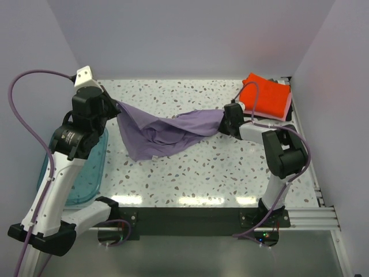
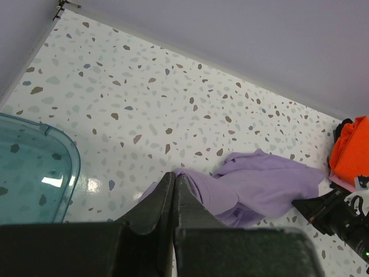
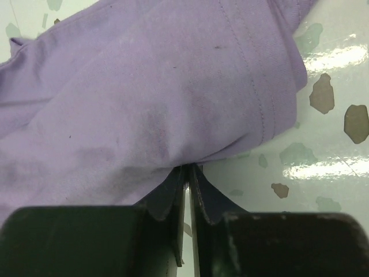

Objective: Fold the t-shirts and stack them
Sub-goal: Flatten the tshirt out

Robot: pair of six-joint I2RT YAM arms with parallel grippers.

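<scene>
The lavender t-shirt [image 1: 167, 131] hangs crumpled between my two grippers, its lower folds resting on the table. My left gripper [image 1: 115, 106] is shut on its left corner, which is raised; in the left wrist view the cloth [image 2: 259, 180] comes out from the closed tips of that gripper [image 2: 174, 176]. My right gripper [image 1: 226, 120] is shut on the shirt's right end, low over the table. In the right wrist view the gripper [image 3: 187, 168] pinches a fold of the hemmed cloth [image 3: 144, 86]. An orange-red t-shirt [image 1: 266, 95] lies folded on a pink one [image 1: 284, 111] at the back right.
A teal plastic tub [image 1: 81, 173] stands at the left edge, below my left arm, and shows in the left wrist view as the tub [image 2: 29, 167]. A dark cloth edge [image 1: 291, 104] shows beside the folded stack. White walls close in the speckled table [image 1: 190, 173].
</scene>
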